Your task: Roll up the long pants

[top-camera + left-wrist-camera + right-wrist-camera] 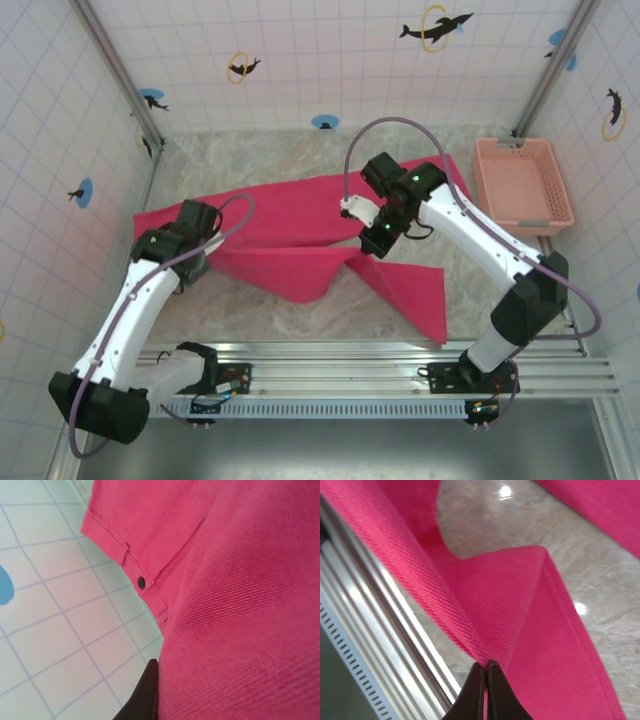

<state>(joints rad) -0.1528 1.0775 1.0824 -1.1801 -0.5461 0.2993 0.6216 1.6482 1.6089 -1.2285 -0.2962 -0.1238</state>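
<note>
pants (300,235) spread mid table (260,155), waist left, legs right and near | right tool (486,666) pinched shut on leg fold | left tool (192,262) closed on waist cloth | soft, limp, light twill, likely grippy; take at hem or waistband

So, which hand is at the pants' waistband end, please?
The left hand, by the long pants' button; the right hand pinches a plain fold.

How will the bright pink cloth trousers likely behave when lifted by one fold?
Probably floppy: the bright pink cloth trousers drape in folds from the right claw. Likely not slippery: the weave looks ribbed. Likely to drag: they sprawl wide.
</note>
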